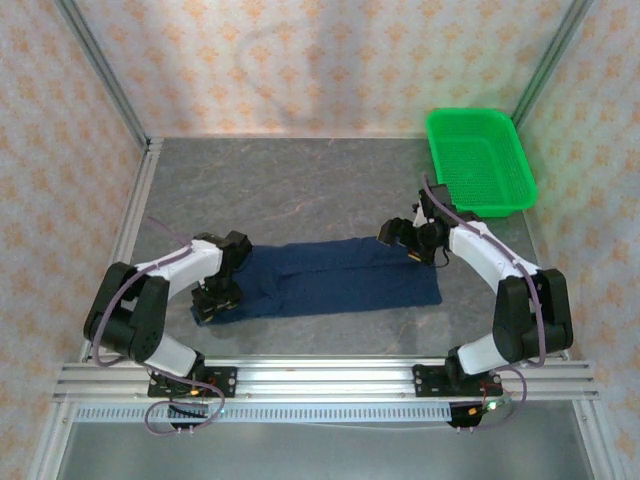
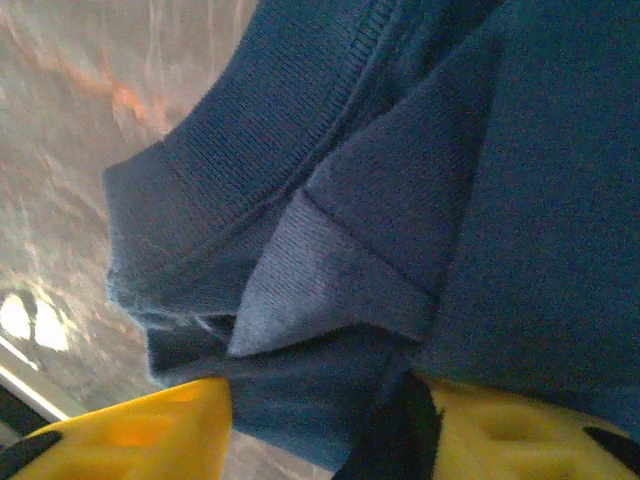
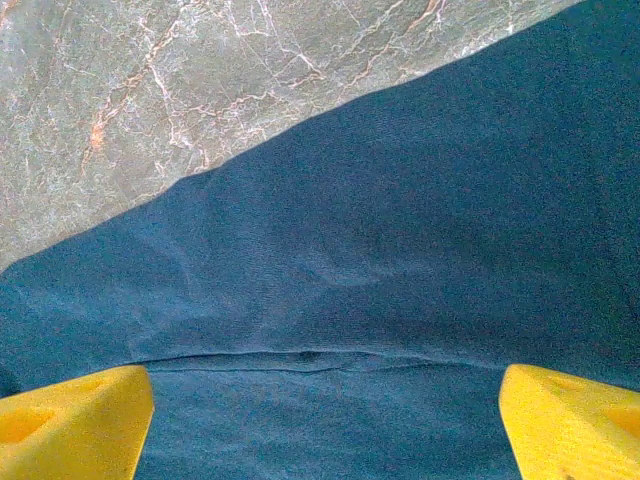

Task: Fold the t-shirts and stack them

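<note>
The dark navy t-shirt (image 1: 340,280) lies on the grey marble table as a long folded strip running left to right. My left gripper (image 1: 213,298) is down at its left end, where the ribbed collar (image 2: 230,170) and a folded flap sit. The left gripper (image 2: 325,400) has its yellow fingers (image 2: 130,430) apart, with cloth lying between them and draped on the right finger; table shows beside the left finger. My right gripper (image 1: 398,240) hovers over the strip's upper right end. Close up, the right gripper (image 3: 322,385) stands wide open above flat cloth (image 3: 400,250) and a hem line.
A bright green mesh basket (image 1: 470,112) sits at the back right corner. Bare marble table (image 1: 300,190) stretches behind the shirt. Metal frame posts rise at both back corners, and an aluminium rail (image 1: 320,380) runs along the near edge.
</note>
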You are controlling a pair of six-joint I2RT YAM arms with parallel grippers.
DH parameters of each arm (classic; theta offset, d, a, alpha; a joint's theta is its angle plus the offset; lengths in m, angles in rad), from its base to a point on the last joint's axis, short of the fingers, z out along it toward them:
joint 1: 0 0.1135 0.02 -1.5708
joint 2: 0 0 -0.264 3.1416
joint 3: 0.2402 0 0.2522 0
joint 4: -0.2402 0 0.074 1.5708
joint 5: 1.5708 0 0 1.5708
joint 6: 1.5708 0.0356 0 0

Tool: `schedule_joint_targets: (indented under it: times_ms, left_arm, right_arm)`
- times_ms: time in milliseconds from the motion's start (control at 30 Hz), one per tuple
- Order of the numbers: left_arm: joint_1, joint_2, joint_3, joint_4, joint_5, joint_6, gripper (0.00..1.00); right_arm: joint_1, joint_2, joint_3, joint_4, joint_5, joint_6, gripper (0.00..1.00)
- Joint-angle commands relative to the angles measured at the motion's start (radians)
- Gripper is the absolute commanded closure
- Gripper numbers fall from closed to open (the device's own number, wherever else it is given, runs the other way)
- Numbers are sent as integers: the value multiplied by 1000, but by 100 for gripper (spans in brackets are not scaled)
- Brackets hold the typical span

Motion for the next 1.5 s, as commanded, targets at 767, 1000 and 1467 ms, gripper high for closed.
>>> schedule_joint_targets:
  times_ms: [767,1000,1467]
  left_arm:
    - [43,-95,208,15,29,-20,33]
    - [40,85,208,132,18,-21,49]
    - [144,693,859,42,-52,219,55]
  right_arm:
    - [2,115,80,-108,168,-34,14]
    - [3,176,34,-105,219,37,57]
    - [150,213,-61,-153,288,196,72]
